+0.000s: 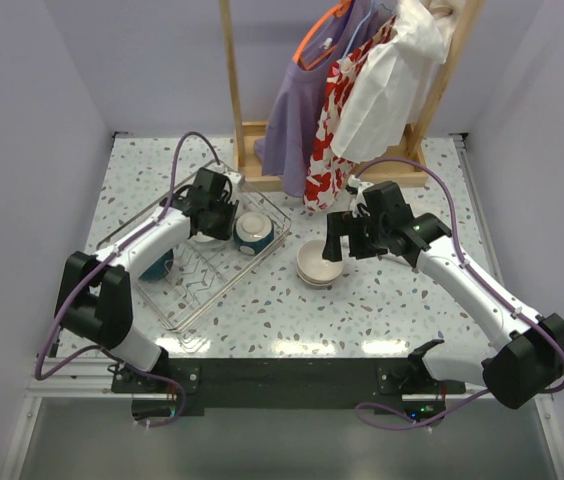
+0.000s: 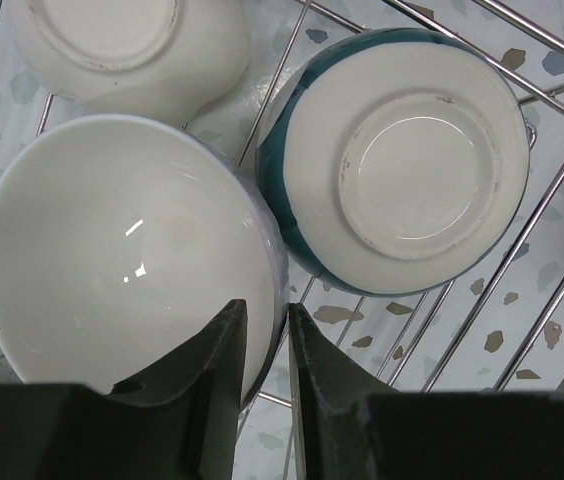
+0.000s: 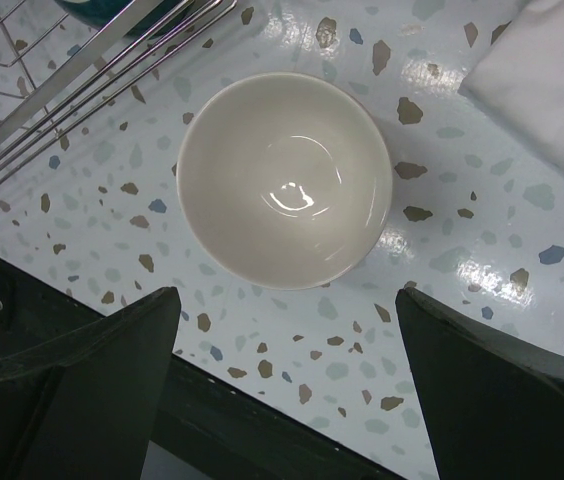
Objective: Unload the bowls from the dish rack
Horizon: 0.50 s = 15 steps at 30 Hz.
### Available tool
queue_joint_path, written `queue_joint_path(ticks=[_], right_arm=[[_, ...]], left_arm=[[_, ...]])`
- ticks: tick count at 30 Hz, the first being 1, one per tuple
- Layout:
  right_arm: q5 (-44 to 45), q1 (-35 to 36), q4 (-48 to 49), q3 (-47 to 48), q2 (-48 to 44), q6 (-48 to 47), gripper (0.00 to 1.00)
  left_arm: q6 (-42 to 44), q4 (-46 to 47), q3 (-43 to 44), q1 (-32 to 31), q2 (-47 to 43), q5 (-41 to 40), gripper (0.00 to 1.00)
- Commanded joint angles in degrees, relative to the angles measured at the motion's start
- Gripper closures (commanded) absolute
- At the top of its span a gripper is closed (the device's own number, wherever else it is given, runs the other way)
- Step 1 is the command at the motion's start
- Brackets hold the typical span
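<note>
On the table [image 1: 292, 320]: the dish rack [image 1: 205, 283] lies at 9 o'clock from the middle. The beige bowl [image 1: 319, 262] stands near the rack's 3 o'clock side and does not touch it.
Left gripper [image 2: 267, 345]: it is down inside the rack, at the rack's 12 o'clock end. Its fingers [image 2: 224, 380] are nearly together. One is inside the rim of the white bowl [image 2: 122, 250] and one is outside, and they pinch the rim.
White bowl: it is in the rack, tipped so its hollow faces the left wrist camera.
Teal band bowl [image 2: 412, 180]: it is in the rack, just beside the white bowl at 2 o'clock. Its round foot faces the camera.
Other white bowl [image 2: 122, 50]: it is in the rack, close against the white bowl at 12 o'clock. Its foot shows too.
Dark blue bowl [image 1: 165, 266]: it is in the rack, at 7 o'clock from the left gripper in the top view. The left arm hides most of it.
Right gripper [image 3: 287, 300]: it hangs over the beige bowl. Its fingers are spread wide and it holds nothing.
Beige bowl: it stands open side up, outside the rack. In the top view a second rim shows under it, so it may sit in another bowl. I cannot tell for sure.
Back of the table: a wooden clothes stand [image 1: 232, 90] is at 12 o'clock, with clothes [image 1: 362, 90] hanging on it.
</note>
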Motion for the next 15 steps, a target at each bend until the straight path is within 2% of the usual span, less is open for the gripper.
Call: queue_joint_path(ticks=[1,2,4,8,15], right_arm=[[-0.7,-0.1,0.9,1.4,-0.8,0.7,0.06],[-0.7,-0.1,0.9,1.3,-0.8,0.7,0.06],[-0.5,-0.1,0.7,1.3,-1.0,0.6,0.06],[-0.3,-0.1,0.6,1.4,-1.0,0.6,0.06],[-0.2,-0.1,0.9,1.5,-1.1,0.9,0.06]], left_arm=[[1.4,-0.5,1.2,0.5,1.1,-0.1,0.73],[1.4,-0.5,1.2,0.5,1.5,0.1,0.74],[1.4,-0.7,1.3,0.5,1.8,0.2,0.86],[1.4,-1.8,2.8,0.5,1.7,0.2,1.0],[2.8,-3.0,6.3,0.5,-2.2,-0.5,1.0]])
